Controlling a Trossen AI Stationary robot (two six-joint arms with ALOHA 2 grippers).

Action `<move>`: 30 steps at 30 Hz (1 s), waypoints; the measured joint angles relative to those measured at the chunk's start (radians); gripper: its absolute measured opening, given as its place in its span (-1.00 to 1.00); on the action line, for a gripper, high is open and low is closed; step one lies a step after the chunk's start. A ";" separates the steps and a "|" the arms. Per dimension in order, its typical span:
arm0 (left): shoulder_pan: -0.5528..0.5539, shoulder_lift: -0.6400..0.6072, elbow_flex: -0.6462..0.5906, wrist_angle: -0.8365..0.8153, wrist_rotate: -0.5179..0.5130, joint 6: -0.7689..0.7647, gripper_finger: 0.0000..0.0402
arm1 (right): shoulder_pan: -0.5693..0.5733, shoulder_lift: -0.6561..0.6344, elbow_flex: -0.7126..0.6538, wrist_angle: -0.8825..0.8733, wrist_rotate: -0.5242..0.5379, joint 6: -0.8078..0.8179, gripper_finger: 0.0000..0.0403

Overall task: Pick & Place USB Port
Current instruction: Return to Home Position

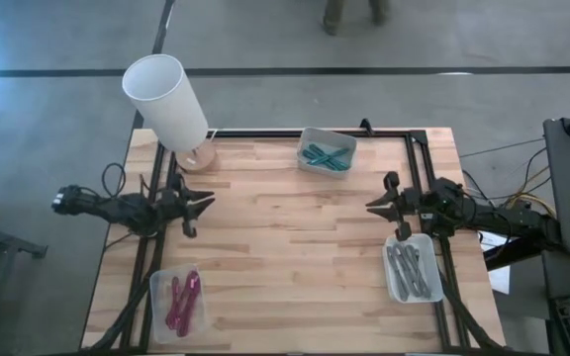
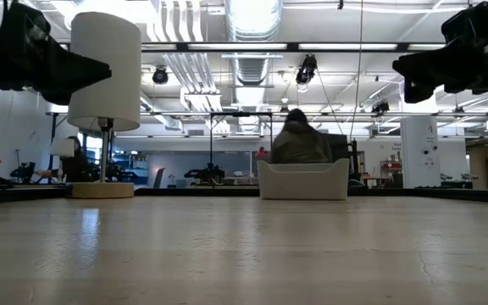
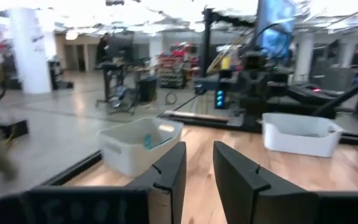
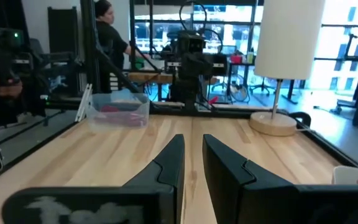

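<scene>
Three white bins sit on the wooden table. One at the far edge [image 1: 327,151] holds teal pieces, one near the left front corner [image 1: 179,302] holds magenta pieces, and one at the right front [image 1: 412,269] holds grey pieces. My left gripper [image 1: 206,203] hovers over the table's left side, open by a narrow gap [image 3: 199,165] and holding nothing. My right gripper [image 1: 372,206] hovers over the right side, just beyond the grey bin. It is also open by a narrow gap [image 4: 192,158] and holds nothing. Both point toward the table's middle, well above the surface.
A lamp with a white shade [image 1: 169,99] stands on its round wooden base at the far left corner. A black frame [image 1: 265,133] runs along the table's edges. Bare wood [image 1: 285,237] lies between the two grippers. A person [image 2: 299,140] walks beyond the far edge.
</scene>
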 joint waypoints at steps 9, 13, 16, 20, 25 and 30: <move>0.013 0.006 -0.001 -0.036 -0.010 -0.081 -0.55 | 0.000 -0.010 0.000 -0.063 -0.001 -0.012 -0.73; 0.013 0.006 -0.001 -0.038 -0.010 -0.036 -0.55 | 0.000 -0.008 0.000 -0.066 0.000 -0.069 -0.73; 0.013 0.006 -0.002 -0.039 -0.010 -0.014 -0.55 | 0.000 -0.008 0.000 -0.070 0.000 -0.112 -0.73; 0.013 0.006 -0.002 -0.040 -0.010 -0.013 -0.55 | 0.000 -0.008 0.000 -0.076 0.001 -0.169 -0.73; 0.013 0.006 0.000 -0.042 -0.010 -0.017 -0.55 | 0.000 -0.008 0.000 -0.077 0.001 -0.170 -0.73; 0.013 0.006 0.000 -0.038 -0.010 -0.018 -0.55 | 0.000 -0.008 0.000 -0.112 0.001 -0.127 -0.73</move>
